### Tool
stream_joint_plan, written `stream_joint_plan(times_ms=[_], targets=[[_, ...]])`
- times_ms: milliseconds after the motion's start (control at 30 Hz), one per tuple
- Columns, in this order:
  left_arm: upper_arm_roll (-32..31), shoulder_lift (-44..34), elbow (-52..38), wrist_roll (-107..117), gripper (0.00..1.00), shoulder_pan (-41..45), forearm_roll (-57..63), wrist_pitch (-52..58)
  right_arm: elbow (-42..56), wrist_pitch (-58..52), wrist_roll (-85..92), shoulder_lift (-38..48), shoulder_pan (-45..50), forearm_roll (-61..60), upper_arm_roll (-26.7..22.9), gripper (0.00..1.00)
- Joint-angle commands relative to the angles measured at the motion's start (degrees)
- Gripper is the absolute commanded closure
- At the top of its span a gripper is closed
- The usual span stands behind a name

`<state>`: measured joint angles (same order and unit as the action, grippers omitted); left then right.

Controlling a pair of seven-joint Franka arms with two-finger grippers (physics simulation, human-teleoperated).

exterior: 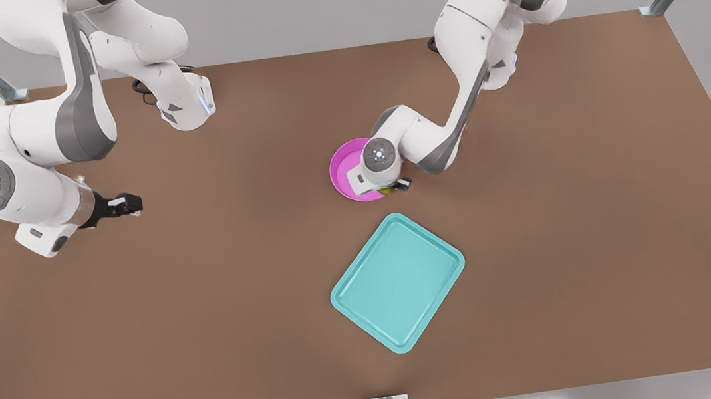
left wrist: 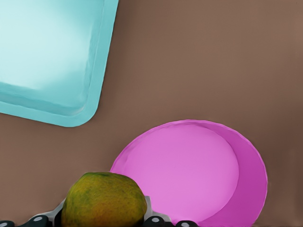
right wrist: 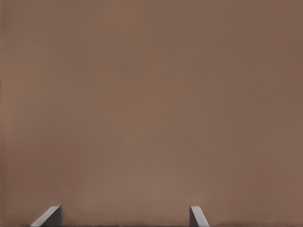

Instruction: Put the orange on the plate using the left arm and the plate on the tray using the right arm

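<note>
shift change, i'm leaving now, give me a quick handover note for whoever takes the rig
Left gripper: shut on the orange, held at the plate's edge nearest the tray.
Right gripper: open, waiting over bare table at the front view's left.
Plate: on the table, empty, just clear of the tray's corner.
Done: orange picked up.
Left: release the orange onto the plate, then the right arm moves the plate onto the tray.
</note>
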<state>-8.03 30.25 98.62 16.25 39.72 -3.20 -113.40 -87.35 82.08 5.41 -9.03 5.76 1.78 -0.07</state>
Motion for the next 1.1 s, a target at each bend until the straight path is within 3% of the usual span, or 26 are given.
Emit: stream_joint_plan(times_ms=[0,67,100,133,233,300,333,367,433,500,533,733,1067], targets=[[-0.06,1.65,-1.77,33.31,0.38,3.70,-4.45,5.30,-1.06,2.48,-0.49,-0.82,2.32,-3.10,0.07,0.00],[-0.06,2.88,-0.98,33.32,0.38,5.20,-4.80,6.09,-2.20,5.20,-0.58,-2.14,4.61,-4.41,0.07,0.00],[-0.06,3.76,-0.98,33.32,0.11,5.28,-4.80,6.00,-5.45,8.71,-0.58,-1.79,4.96,-6.52,0.07,0.00],[0.03,3.85,-1.07,32.97,0.00,5.28,-4.80,5.91,-7.48,11.17,-0.58,-1.70,5.31,-7.67,0.07,0.00],[3.27,2.44,-1.94,31.91,0.00,4.67,-4.27,9.24,-11.52,16.62,-9.18,-1.61,9.44,-9.87,0.07,0.00],[15.37,-5.63,-9.30,27.10,0.00,4.32,-6.99,25.28,-12.84,18.56,-15.33,-1.78,12.25,-10.22,0.07,0.00],[29.43,-6.26,-22.74,14.80,0.00,4.32,-8.75,39.99,-16.08,21.53,-16.40,-1.44,12.43,-13.20,0.07,0.00],[38.25,-6.35,-27.25,9.68,0.00,4.23,-8.84,40.54,-19.52,25.67,-16.40,-1.52,12.78,-15.66,0.07,0.00],[44.50,-7.58,-27.43,-1.14,0.00,4.23,-8.75,41.15,-27.69,37.18,-15.52,-1.52,15.33,-18.57,0.25,0.00],[10.83,-14.96,-26.29,-0.87,0.00,-24.89,-0.18,40.36,-33.05,42.19,-15.52,0.58,16.38,-18.92,0.25,0.00],[6.54,-19.17,-21.82,-1.40,0.00,-29.42,3.72,34.68,-35.86,46.41,-15.52,0.85,17.17,-19.27,0.25,0.00],[6.27,-15.75,-24.80,-1.05,0.00,-30.05,3.47,36.93,-37.45,56.70,-15.52,-5.47,21.48,-25.16,2.80,0.00],[6.62,-17.69,-24.00,-0.52,0.00,-29.87,3.64,38.52,-33.23,57.41,-15.25,-14.18,28.34,-31.40,9.12,0.00]])
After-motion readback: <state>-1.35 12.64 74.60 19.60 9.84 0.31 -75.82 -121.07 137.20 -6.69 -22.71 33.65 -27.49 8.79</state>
